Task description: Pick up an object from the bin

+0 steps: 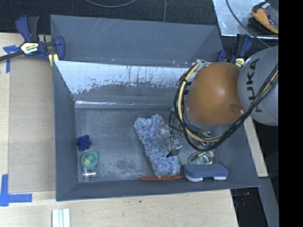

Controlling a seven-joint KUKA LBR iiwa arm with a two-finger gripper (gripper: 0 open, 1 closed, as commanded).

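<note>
Gripper (pixel 172 144) over fluffy blue cloth (pixel 151 141), bin (pixel 65 136) centre-right | jaws: cannot tell; wrist masks them | advice: descend centred on pile; close deep; lift straight

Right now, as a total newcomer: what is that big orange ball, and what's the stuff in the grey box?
The camera looks down into a grey metal bin. The orange ball is a cover on a robot arm reaching in from the right. Under it, the arm's jaws are at a fuzzy blue cloth mid-bin; whether they grip it, I can't tell. By the front wall lie a red stick and a blue-and-white object. At the left lie a small blue piece and a round green thing.
</note>
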